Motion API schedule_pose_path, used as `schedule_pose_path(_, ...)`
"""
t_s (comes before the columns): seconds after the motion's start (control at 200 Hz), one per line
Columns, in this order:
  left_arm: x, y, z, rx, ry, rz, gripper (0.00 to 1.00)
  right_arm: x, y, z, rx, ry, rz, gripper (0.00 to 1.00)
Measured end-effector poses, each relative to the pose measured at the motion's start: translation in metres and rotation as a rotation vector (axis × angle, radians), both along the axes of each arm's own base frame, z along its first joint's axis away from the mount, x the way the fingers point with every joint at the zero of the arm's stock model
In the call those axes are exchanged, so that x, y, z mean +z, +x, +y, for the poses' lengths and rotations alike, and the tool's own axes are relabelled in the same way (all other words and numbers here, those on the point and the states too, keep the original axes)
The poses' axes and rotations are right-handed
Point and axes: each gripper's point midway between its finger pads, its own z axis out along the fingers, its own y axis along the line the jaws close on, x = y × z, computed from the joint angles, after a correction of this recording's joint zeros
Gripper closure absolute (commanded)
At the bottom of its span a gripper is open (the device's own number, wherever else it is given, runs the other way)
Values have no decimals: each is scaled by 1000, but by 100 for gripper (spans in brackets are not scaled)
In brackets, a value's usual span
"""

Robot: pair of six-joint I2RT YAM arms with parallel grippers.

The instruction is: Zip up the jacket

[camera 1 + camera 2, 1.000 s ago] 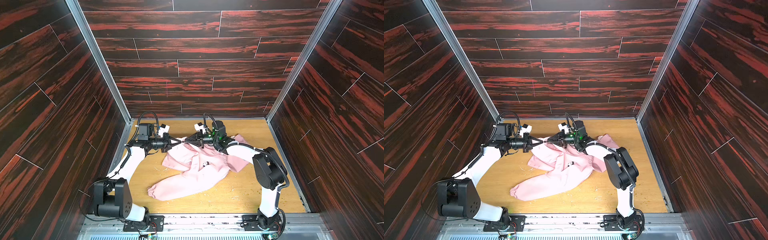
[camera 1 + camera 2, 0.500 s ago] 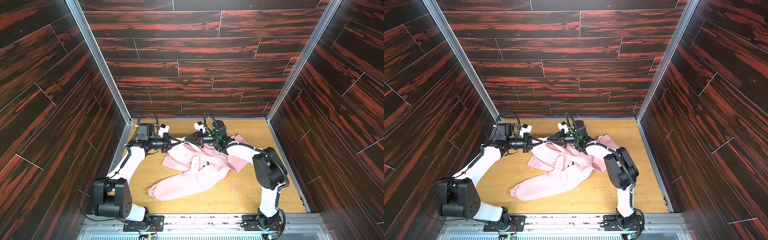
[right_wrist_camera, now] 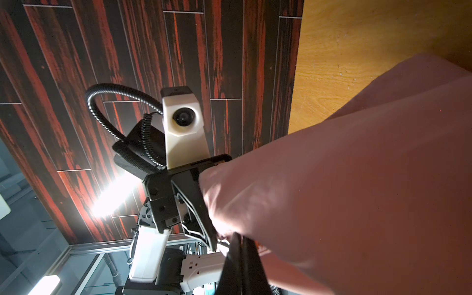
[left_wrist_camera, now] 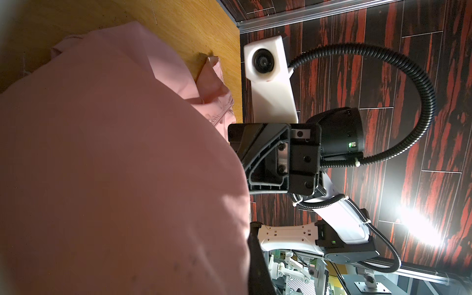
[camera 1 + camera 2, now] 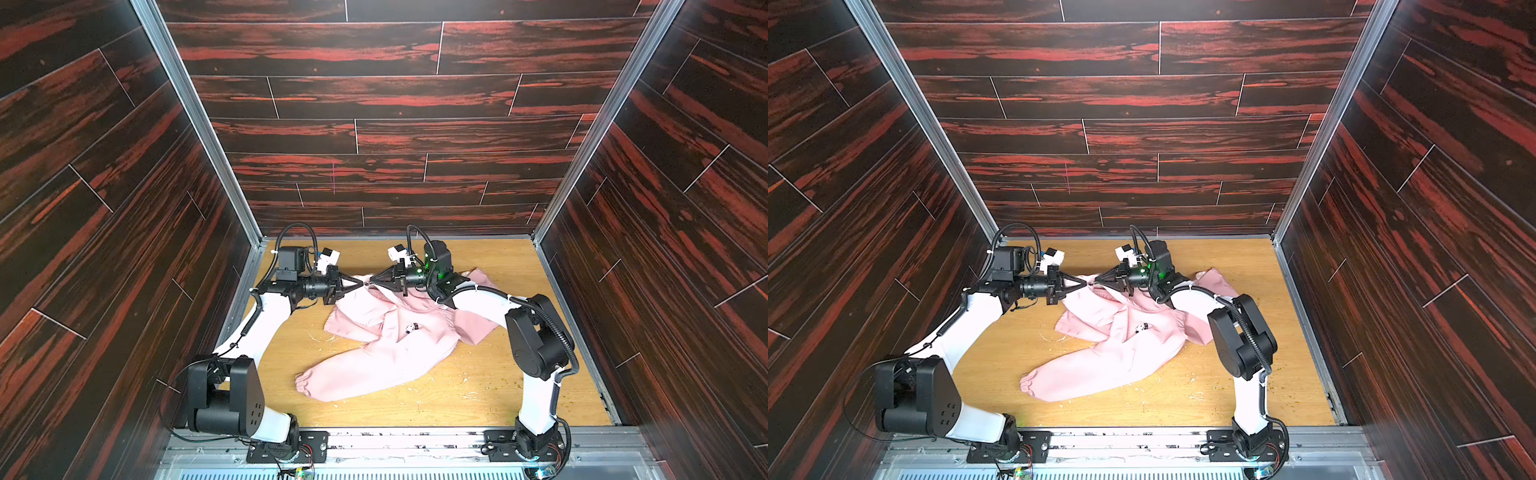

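Though beside jacket [image 5: 395, 345] — pale flecks [image 5: 318, 337], tabletop [image 5: 478, 395].

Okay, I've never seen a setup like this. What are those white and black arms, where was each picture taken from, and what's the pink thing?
Those are two robot arms with pincer grippers. Two pictures look down from overhead on the whole scene; two come from cameras on the arms' wrists. A pink jacket lies crumpled on the wooden table. The left gripper and right gripper meet tip to tip, both shut, apparently pinching the jacket's far edge.
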Motion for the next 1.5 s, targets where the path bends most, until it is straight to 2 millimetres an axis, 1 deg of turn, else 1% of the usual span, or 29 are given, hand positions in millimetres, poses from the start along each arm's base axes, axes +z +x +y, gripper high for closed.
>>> schedule_pose_path(0.085, -2, 1, 0, 3, 0, 9, 85, -1, 2, 0, -4, -22, 5, 100)
schedule_pose_path(0.381, -4, 3, 2, 15, 7, 15, 85, -10, 6, -1, -29, -98, 12, 100)
schedule_pose_path(0.471, -6, 4, 3, 20, 9, 18, 88, -15, 7, -3, -36, -115, 20, 100)
schedule_pose_path(0.571, -8, 4, 4, 30, 13, 28, 100, -19, 7, -4, -42, -134, 24, 100)
schedule_pose_path(0.721, -11, 5, 7, 40, 24, 34, 100, -18, 7, -7, -60, -166, 15, 100)
schedule_pose_path(0.977, -13, 10, 14, 70, 38, 30, 100, -3, 12, -15, -115, -225, -50, 100)
schedule_pose_path(1.247, -7, 14, 26, 118, 51, 7, 100, -11, 17, -24, -151, -298, -67, 100)
schedule_pose_path(1.498, -9, 20, 37, 165, 72, -2, 100, -14, 24, -34, -174, -343, -81, 100)
